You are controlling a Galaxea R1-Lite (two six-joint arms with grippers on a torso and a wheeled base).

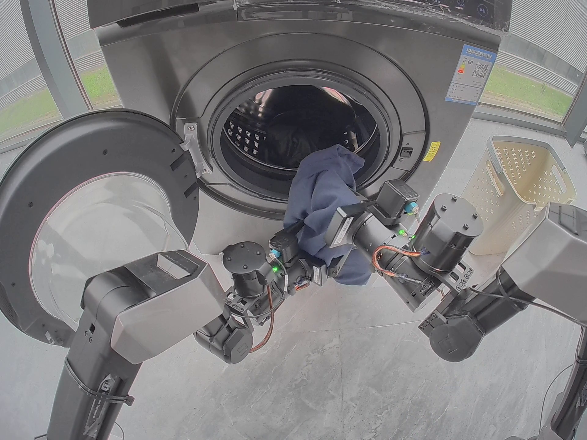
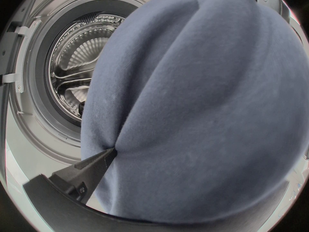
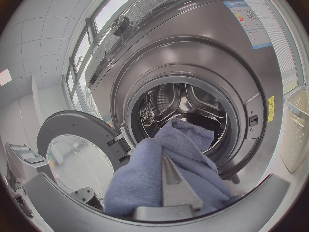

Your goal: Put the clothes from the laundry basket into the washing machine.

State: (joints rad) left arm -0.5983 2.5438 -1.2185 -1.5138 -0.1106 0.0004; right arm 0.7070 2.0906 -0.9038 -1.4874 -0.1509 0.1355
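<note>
Overhead, the head view took in the grey metal washing machine (image 1: pixel 153 74) with its round door (image 1: pixel 92 215) swung open to the robot's left. The blue sweatshirt (image 1: pixel 324 197) hung bunched in front of the opening, its top edge above the lower rim of the drum (image 1: pixel 257 135). Something dark lay deep inside, too dim to name. A cream perforated plastic laundry basket (image 1: pixel 520 178) stood on the floor by the machine's right side, partly cut off behind the right arm. Both wrists met at the cloth, which covered the fingers.

Closer in, the left wrist view showed soft, fuzzy knit folds across most of the picture. The left gripper (image 2: pixel 116 152) was open at a crease: one black wedge-shaped finger (image 2: pixel 90 168) pressed into the fold, its partner buried under the fabric. Beside the cloth, the ribbed, shiny steel drum showed.

Lastly, the right wrist view showed the right gripper (image 3: pixel 167 168) closed on the sweatshirt, one grey finger (image 3: pixel 175 184) lying over the cloth, the other hidden. A stitched hem drooped over the drum's lip, and the basket's edge was cut off.
</note>
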